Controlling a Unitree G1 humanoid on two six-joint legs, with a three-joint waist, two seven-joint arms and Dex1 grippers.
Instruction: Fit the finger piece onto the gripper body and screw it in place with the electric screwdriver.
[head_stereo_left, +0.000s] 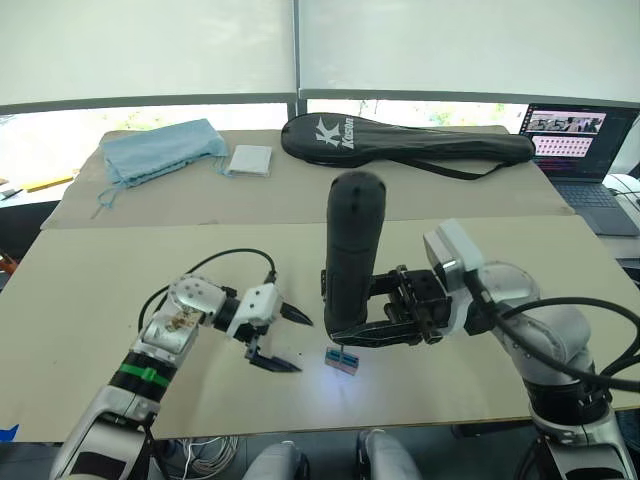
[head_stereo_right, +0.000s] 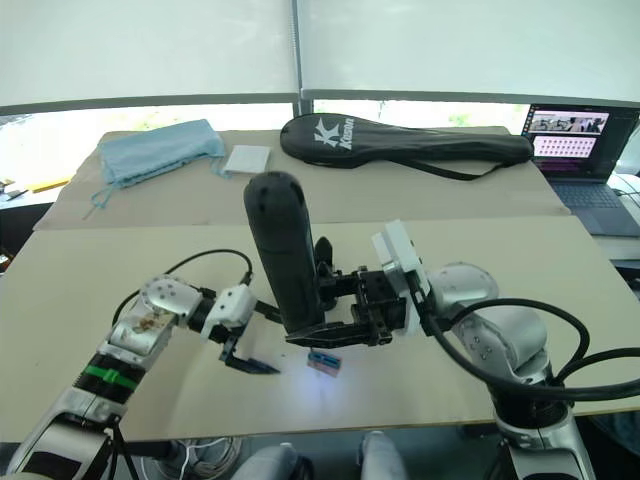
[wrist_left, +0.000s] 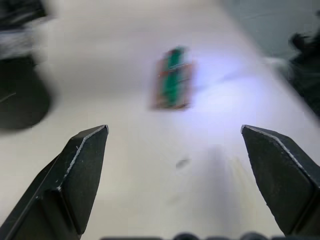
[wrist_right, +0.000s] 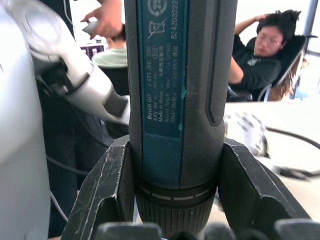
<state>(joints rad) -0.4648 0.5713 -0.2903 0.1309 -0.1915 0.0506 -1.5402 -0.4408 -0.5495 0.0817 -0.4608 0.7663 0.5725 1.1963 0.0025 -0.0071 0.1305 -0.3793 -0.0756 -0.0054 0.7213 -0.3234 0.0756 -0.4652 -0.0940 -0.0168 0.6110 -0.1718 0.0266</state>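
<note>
The right gripper (head_stereo_left: 375, 325) clamped the electric screwdriver (head_stereo_left: 352, 255) near its lower end, both fingers pressed against the barrel as the right wrist view showed, and held it upright with its lit tip well above the table (head_stereo_left: 120, 280). Directly under that tip lay a small green-topped rectangular block (head_stereo_left: 342, 362), in the white glow; the bit did not touch it. The likeliest trouble, as a judgement, was the bit pressing on this loose block and skidding it away, since nothing held it down. The tall tool, gripped low, might also tilt in the fingers if pushed sideways. The left gripper (head_stereo_left: 280, 340) hovered lower than the screwdriver, on its left, fingers spread wide and holding nothing, pointing toward the block; closing carelessly, it could knock the block from under the bit. Neither the finger piece nor the gripper body could be made out near the tool, so the fitting step looked not yet done.
</note>
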